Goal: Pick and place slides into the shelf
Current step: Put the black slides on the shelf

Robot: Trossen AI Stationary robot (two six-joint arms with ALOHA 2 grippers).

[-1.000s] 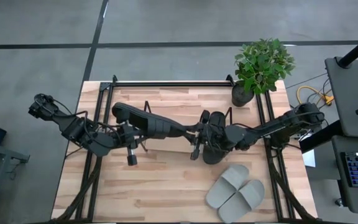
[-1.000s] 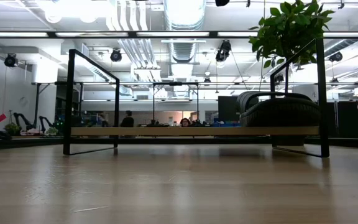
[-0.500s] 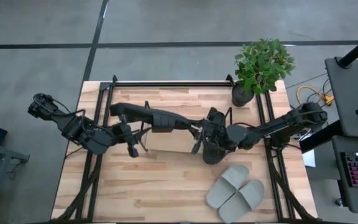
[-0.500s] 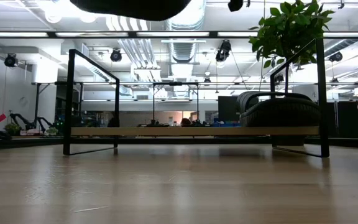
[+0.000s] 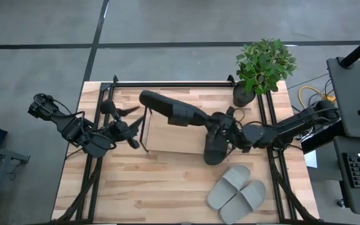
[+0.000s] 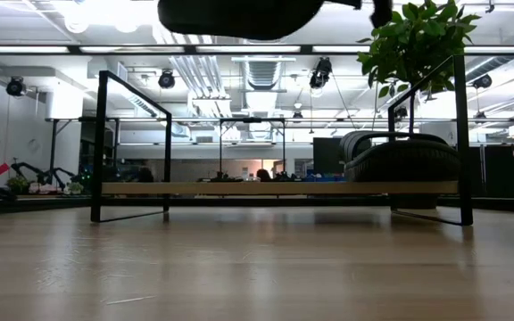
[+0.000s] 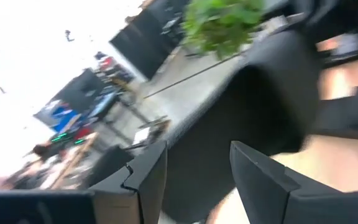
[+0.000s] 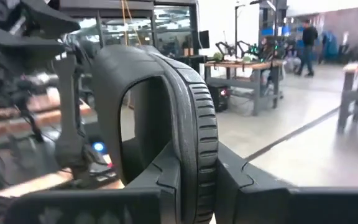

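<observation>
Slides first: one black slide (image 5: 167, 108) is up in the air over the shelf (image 5: 174, 139), clamped by its edge in the right tool (image 5: 212, 120), whose fingers (image 8: 166, 171) press narrowly on the sole with the strap arching above them. Its partner, the second black slide (image 5: 215, 145), sits on the right end of the shelf board, just beside that tool. From table height, the carried slide shows as a dark shape at the top of the picture, above the wood board and its black wire end frames. Over on the left, the left tool (image 5: 127, 131) hangs near the shelf's left end frame, fingers (image 7: 145, 180) parted and gripping nothing, the black slide just ahead of them. Down on the table (image 5: 155, 194), the grey pair (image 5: 237, 192) lies side by side toward the front right, well apart from the shelf. At the back right corner stands a potted plant (image 5: 261, 65).
</observation>
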